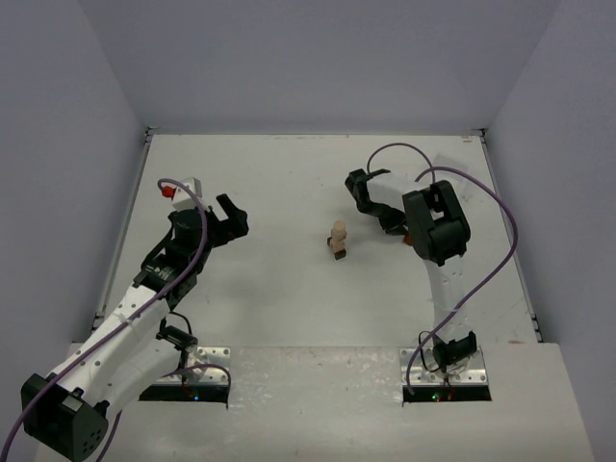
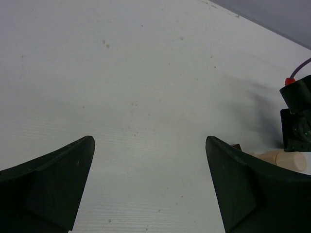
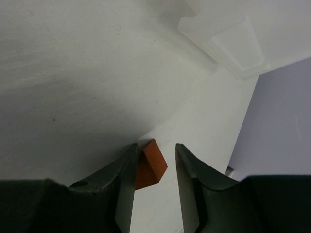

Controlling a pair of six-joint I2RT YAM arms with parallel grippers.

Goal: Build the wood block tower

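Note:
The wood block tower [image 1: 337, 241] stands near the middle of the table, a pale block on top of darker ones. Its pale top block [image 2: 284, 159] also shows at the right edge of the left wrist view. A reddish-brown wedge block [image 3: 150, 165] lies on the table between the fingers of my right gripper [image 3: 154, 153]. It rests against the left finger, with a gap to the right finger, and the jaws are partly open. From above, the right gripper [image 1: 399, 229] is to the right of the tower. My left gripper [image 2: 150, 145] is wide open over bare table, left of the tower [image 1: 231, 217].
The white table [image 1: 289, 173] is enclosed by pale walls at the back and both sides. A translucent plastic container shows at the top right of the right wrist view. A black arm part with a red connector [image 2: 297, 102] sits at the right of the left wrist view.

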